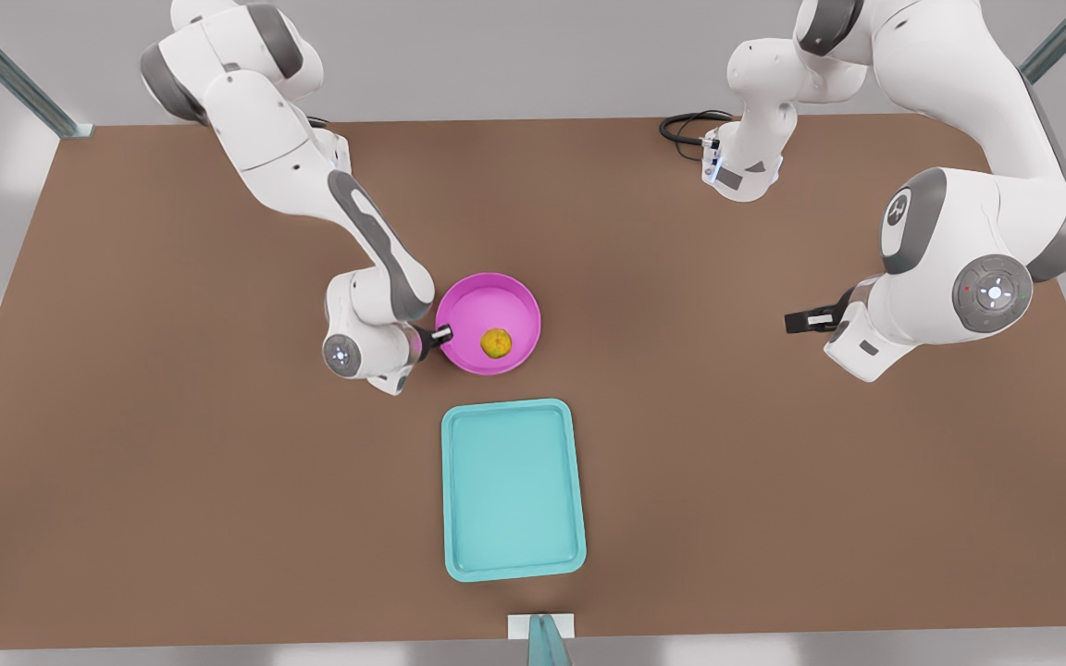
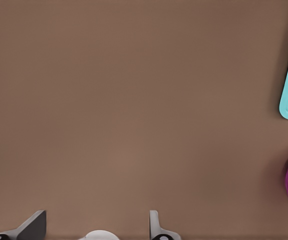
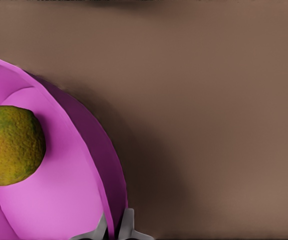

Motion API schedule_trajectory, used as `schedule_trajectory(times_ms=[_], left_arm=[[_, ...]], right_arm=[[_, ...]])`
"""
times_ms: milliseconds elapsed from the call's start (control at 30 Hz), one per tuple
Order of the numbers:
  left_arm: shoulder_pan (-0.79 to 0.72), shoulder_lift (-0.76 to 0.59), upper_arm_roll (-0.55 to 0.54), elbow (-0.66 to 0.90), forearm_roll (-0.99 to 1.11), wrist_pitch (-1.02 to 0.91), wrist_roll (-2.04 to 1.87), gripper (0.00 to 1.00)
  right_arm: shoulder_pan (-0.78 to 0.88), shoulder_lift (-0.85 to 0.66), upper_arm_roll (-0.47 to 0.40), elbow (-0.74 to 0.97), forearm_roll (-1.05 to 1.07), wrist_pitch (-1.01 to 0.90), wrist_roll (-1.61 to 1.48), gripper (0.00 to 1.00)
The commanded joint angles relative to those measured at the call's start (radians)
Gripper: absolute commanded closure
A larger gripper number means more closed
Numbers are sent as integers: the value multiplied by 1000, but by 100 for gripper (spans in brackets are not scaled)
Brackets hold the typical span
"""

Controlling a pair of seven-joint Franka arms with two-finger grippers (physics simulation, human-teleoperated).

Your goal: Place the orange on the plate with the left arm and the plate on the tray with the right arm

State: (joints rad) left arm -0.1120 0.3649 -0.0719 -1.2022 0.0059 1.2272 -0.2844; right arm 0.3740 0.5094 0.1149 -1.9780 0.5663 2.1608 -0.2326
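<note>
The orange (image 1: 496,342) sits inside the pink plate (image 1: 489,305), a bit toward the side nearest the tray (image 1: 513,488). So the fruit part looks done. The plate rests on the brown surface (image 1: 172,462), just beside the short end of the teal tray and not yet on it.

The right gripper (image 1: 441,334) is at the plate's edge on the front view's left. In the right wrist view its jaws are pinching the plate's rim (image 3: 115,210), one finger inside the wall and one outside, pressed close on it.

The left gripper (image 1: 801,321) waits well apart, over bare surface on the front view's right. In the left wrist view its fingers (image 2: 31,227) stand wide apart with nothing between them.

I think the step now is carrying the plate to the tray. To do it well, the arm should keep a firm hold on the rim and lift the plate flat. If it tips, the orange could roll out. Go slowly, lift high enough to clear the tray's low rim, and set the plate down in the middle of the tray before letting go.

I see no words, labels or brand names on any of the things.
</note>
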Motion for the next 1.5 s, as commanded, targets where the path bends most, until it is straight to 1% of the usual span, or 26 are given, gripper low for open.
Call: schedule_trajectory(times_ms=[0, 133, 233, 300, 333, 400, 500, 567, 667, 733, 767, 800, 900, 967, 1000, 1033, 1200, 1267, 1300, 1333, 1367, 1400, 1433, 1467], left_arm=[[0, -1, 0, 1, 0, 0, 5, 0], [0, -1, 0, 1, 0, 2, 5, 0], [0, -1, 0, 1, 0, 0, 5, 0], [0, -1, 0, 1, 0, 0, 5, 0], [0, -3, 0, 1, 0, -3, 5, 0], [0, -3, 0, 3, 2, 2, 4, 0], [2, 8, 1, 29, 3, 2, 4, 0], [2, 8, 1, 29, 3, 2, 4, 0], [6, 8, 6, 30, 0, 2, 17, 0], [6, 11, 6, 41, 0, 3, 22, 0], [5, 31, 6, 66, 2, 3, 5, 0], [6, 29, 6, 67, 2, 3, 8, 0], [6, 29, 12, 81, 2, 3, 16, 0], [12, 29, 14, 81, 3, 3, 21, 0], [14, 31, 14, 78, 2, 2, 22, 0], [12, 31, 14, 78, 2, 2, 17, 0], [11, 31, 11, 81, 2, 2, 10, 0], [6, 31, 9, 79, 5, 0, -12, 0], [8, 31, 7, 79, 5, 0, -10, 0], [8, 31, 7, 81, 5, 0, -10, 0], [8, 31, 7, 81, 5, 2, -10, 0], [8, 32, 6, 81, 5, 2, -10, 0], [8, 32, 6, 81, 5, 2, -10, 0], [6, 31, 4, 81, 5, 2, -10, 0]], right_arm=[[0, -6, 0, 5, -5, -58, -47, 79], [-1, -14, 0, 96, 35, -98, -47, 79], [-1, -3, -1, 203, 98, -98, -44, 79], [-4, 35, -12, 289, 124, -91, -40, 79], [-6, 53, -37, 338, 126, -93, -39, 79], [-6, 103, -76, 416, 170, -96, -33, 79], [-7, 190, -104, 541, 170, -55, 32, 79], [-7, 245, -107, 600, 170, -18, 38, 79], [0, 386, -107, 763, 167, 97, 38, 79], [-3, 397, -109, 771, 165, 100, 29, 79], [-1, 414, -129, 789, 164, 100, 22, 79], [-3, 428, -129, 797, 162, 105, 21, 79], [-3, 443, -165, 812, 162, 105, -27, 79], [-1, 449, -165, 821, 162, 108, -27, 79], [0, 454, -165, 821, 164, 114, -16, 67], [8, 452, -164, 814, 165, 156, -17, 0], [45, 428, -152, 811, 176, 149, -14, 0], [45, 376, -132, 789, 176, 140, -11, 0], [36, 319, -139, 763, 167, 56, -11, 0], [-4, 261, -181, 763, 132, -123, -13, 0], [-20, 222, -221, 769, 19, -252, -16, 0], [-61, 175, -239, 769, -243, -413, -22, 0], [-118, 127, -239, 771, -496, -513, -65, 0], [-141, 65, -239, 769, -661, -554, -146, 0]])
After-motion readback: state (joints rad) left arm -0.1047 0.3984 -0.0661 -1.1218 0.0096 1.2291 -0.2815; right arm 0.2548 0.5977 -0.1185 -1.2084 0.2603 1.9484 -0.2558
